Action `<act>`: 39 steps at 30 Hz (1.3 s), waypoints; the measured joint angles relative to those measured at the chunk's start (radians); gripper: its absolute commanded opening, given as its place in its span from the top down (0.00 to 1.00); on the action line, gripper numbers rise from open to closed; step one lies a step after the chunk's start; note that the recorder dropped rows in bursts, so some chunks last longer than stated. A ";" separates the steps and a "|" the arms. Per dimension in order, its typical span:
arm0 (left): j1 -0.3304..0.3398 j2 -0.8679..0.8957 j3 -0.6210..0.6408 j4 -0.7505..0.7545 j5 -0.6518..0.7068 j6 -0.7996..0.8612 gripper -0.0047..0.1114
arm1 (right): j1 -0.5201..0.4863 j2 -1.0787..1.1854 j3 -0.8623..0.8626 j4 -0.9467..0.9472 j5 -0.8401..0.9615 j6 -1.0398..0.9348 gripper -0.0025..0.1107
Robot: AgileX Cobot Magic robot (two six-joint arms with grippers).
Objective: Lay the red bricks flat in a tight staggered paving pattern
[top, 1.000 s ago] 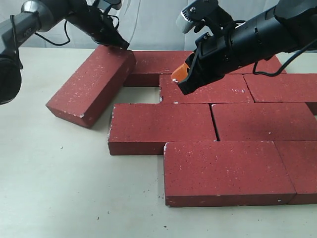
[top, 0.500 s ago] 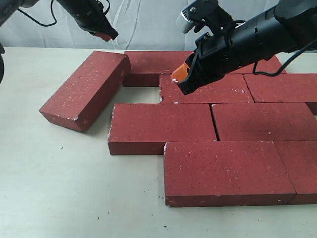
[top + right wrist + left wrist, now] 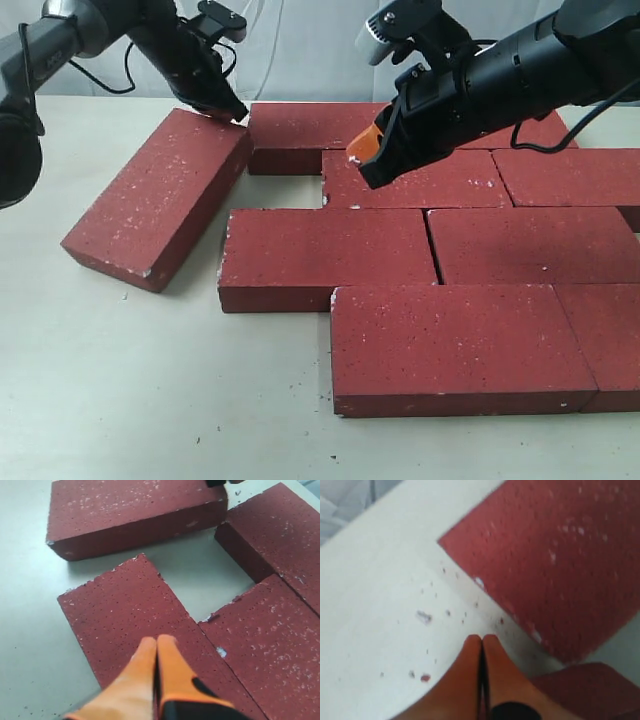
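Observation:
Several red bricks lie flat in staggered rows on the right, among them a back-row brick (image 3: 310, 135), a middle brick (image 3: 325, 255) and a front brick (image 3: 455, 345). One loose brick (image 3: 160, 195) lies at an angle to their left, apart from the rows. My left gripper (image 3: 235, 112) is shut and empty at that brick's far corner; the left wrist view shows its fingertips (image 3: 481, 639) over the table beside the brick (image 3: 555, 555). My right gripper (image 3: 360, 155) is shut and empty, hovering over the laid bricks; its tips (image 3: 157, 640) are above a brick (image 3: 135, 615).
The pale table (image 3: 100, 400) carries scattered red crumbs and grit. A small gap of bare table (image 3: 285, 190) lies between the loose brick and the rows. A white curtain hangs behind the table. The right arm reaches across the back rows.
The loose brick has slid toward the front left, away from the back-row brick. My left gripper lifted off, then came back down at its far corner. The right arm has not moved.

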 measured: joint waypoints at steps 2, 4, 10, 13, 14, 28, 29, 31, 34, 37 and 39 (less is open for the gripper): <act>0.000 -0.020 0.000 0.049 0.076 0.000 0.96 | 0.000 0.000 0.000 0.000 -0.007 0.000 0.99; 0.000 -0.043 0.000 0.098 0.111 0.000 0.96 | 0.000 0.000 0.000 0.000 -0.012 0.000 0.99; 0.000 -0.117 0.002 0.280 0.131 -0.146 0.96 | 0.000 0.000 0.000 0.000 -0.014 0.000 0.99; 0.012 -0.190 0.035 0.349 0.131 -0.247 0.96 | 0.000 0.000 0.000 0.007 0.012 0.000 0.99; 0.020 -0.223 0.060 0.357 0.131 -0.267 0.96 | 0.002 0.000 0.000 0.008 0.027 0.000 0.99; 0.124 -0.692 0.836 0.175 0.044 -0.276 0.96 | 0.219 0.045 0.000 0.036 0.008 -0.081 0.99; 0.126 -0.724 0.883 0.167 0.017 -0.276 0.96 | 0.230 0.052 0.000 0.036 -0.006 -0.081 0.99; 0.128 -0.803 0.990 0.117 -0.040 -0.275 0.96 | 0.240 0.066 0.000 0.036 -0.027 -0.085 0.99; 0.128 -0.899 1.137 -0.019 -0.063 -0.228 0.96 | 0.245 0.087 0.000 0.034 -0.046 -0.090 0.99; 0.095 -0.956 1.273 -0.177 -0.056 -0.080 0.96 | 0.245 0.105 0.000 0.019 -0.070 -0.096 0.99; 0.060 -0.963 1.348 -0.273 -0.093 0.008 0.96 | 0.245 0.109 0.000 0.006 -0.089 -0.097 0.99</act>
